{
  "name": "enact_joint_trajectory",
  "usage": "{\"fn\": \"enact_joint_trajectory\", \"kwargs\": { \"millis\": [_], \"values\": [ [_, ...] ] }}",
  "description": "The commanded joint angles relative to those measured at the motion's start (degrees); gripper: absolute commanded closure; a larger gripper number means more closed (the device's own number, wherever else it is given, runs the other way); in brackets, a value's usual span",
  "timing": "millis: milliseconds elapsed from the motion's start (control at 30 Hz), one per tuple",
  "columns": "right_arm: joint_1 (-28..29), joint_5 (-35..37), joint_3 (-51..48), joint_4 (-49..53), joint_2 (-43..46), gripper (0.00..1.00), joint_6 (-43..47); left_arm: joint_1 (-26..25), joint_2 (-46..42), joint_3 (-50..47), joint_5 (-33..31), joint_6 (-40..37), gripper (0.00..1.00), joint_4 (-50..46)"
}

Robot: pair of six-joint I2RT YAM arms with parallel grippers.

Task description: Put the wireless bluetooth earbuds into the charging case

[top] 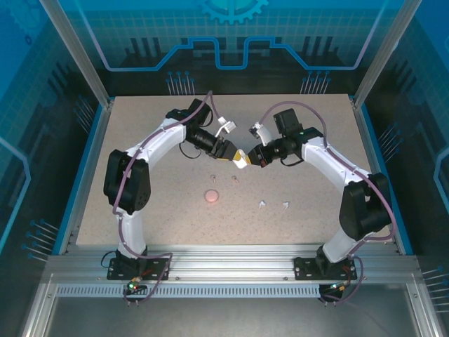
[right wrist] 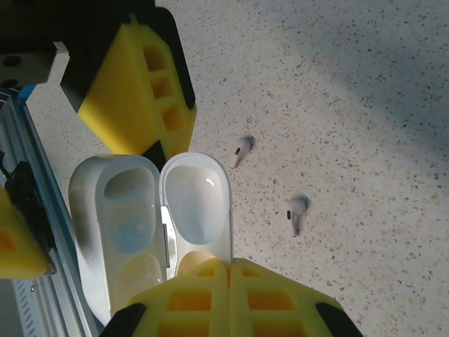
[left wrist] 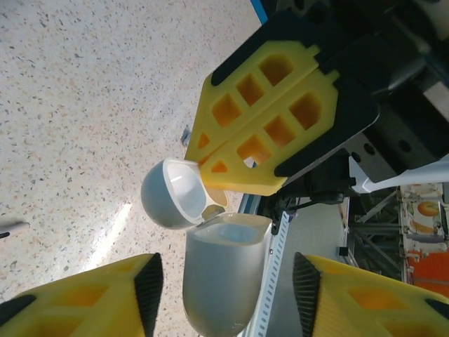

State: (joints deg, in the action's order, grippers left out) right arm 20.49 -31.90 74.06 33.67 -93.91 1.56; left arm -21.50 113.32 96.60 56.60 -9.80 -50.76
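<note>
Two white stemmed earbuds [right wrist: 241, 149] are lying on the table [right wrist: 365, 105] beyond the right pincer [right wrist: 230, 267]. It's clamping the open case [right wrist: 196, 203] by the lid. The left pincer [left wrist: 226, 274] is straddling the body, gaps showing.

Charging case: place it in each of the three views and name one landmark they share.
Top external: the open white charging case is at picture centre, between the two arms' tips.
Left wrist: the case is at bottom centre, its lid flipped up to the left.
Right wrist: the case is at lower left, lid open on its right.
Shared landmark: the right pincer, yellow fingers shut on the lid.
</note>
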Motion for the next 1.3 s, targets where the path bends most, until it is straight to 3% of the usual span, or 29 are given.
{"fn": "enact_joint_trajectory", "kwargs": {
  "millis": [0,267,633,900,1067,1233,1267],
  "values": [
    [0.8,-0.7,2.1,1.5,-1.1,1.0,0.9,-0.4,0.2,0.9,3.0,-2.0,0.5,-1.8],
    [1.1,-0.4,2.5,1.9,-1.3,1.0,1.1,-0.4,0.8,0.9,4.6,-2.8,0.58,-2.3],
    [1.4,-0.3,3.3,1.9,-1.5,1.0,0.9,-0.8,1.8,1.0,4.7,-3.6,0.6,-3.2],
    [1.6,0.0,3.8,2.5,-1.5,1.0,1.1,-0.8,2.6,1.3,4.6,-4.0,0.67,-3.4],
    [1.6,0.7,4.1,2.4,-1.3,1.0,0.8,-0.8,2.7,1.2,4.7,-4.2,0.78,-3.4],
    [1.2,2.9,4.6,1.5,-0.9,1.0,-0.6,-0.8,2.5,0.3,4.9,-4.4,1.0,-3.2],
    [1.0,3.5,4.8,1.2,-0.6,0.94,-1.4,-0.8,2.1,-0.3,4.9,-4.1,1.0,-2.7]
  ]
}}
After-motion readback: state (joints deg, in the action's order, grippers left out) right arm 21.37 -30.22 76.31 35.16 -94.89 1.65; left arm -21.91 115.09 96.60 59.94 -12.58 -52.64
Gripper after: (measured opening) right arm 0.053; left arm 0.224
